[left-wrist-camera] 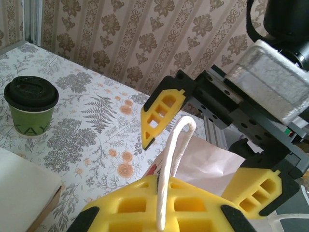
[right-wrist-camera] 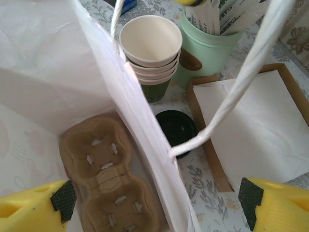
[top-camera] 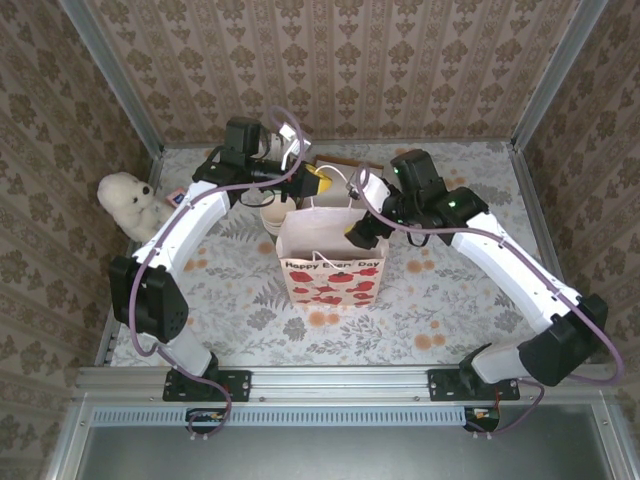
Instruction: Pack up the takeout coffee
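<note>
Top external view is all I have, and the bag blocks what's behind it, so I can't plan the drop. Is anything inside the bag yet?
Observer: Yes, a brown pulp cup carrier lies on the floor of the paper bag, its wells empty.
Operator: Where's the coffee?
Observer: The takeout coffee stands upright on the table, lid on, outside the bag.
Operator: Is the bag held?
Observer: The left gripper has its jaws shut on the bag's white handle.

Bright, even light with soft, faint shadows; wrist views blur slightly at closest range.
</note>
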